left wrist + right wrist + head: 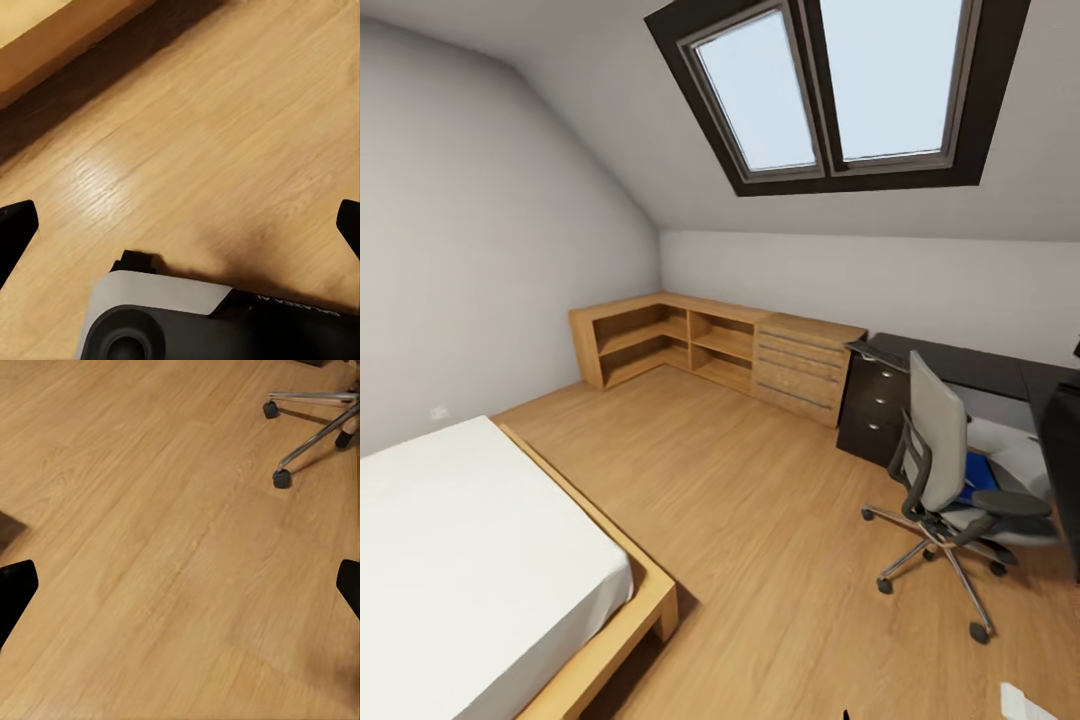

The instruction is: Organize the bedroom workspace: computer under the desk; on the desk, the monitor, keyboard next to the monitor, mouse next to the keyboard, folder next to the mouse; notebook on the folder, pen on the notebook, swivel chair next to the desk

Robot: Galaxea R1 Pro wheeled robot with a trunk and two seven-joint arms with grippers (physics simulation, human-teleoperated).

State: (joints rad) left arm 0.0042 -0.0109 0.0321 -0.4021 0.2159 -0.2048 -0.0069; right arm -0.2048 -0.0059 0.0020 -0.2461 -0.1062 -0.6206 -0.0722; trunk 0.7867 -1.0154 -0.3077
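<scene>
The swivel chair (945, 470), grey with a chrome star base, stands on the floor in front of the black desk (960, 365) at the right. A blue folder (977, 477) lies on its seat. A pale grey box (1015, 450) under the desk, partly hidden by the chair, looks like the computer. A slim grey strip (877, 353) on the desk's left end may be the keyboard. My left gripper (180, 225) and right gripper (180, 585) are open over bare wood floor. The chair's chrome legs and castors (311, 431) lie ahead of the right gripper.
A bed (470, 560) with a wooden frame fills the near left; its frame edge (60, 37) is near the left gripper. A low light-wood cabinet (720, 345) runs along the back wall. Open wood floor (760, 500) lies between bed and chair.
</scene>
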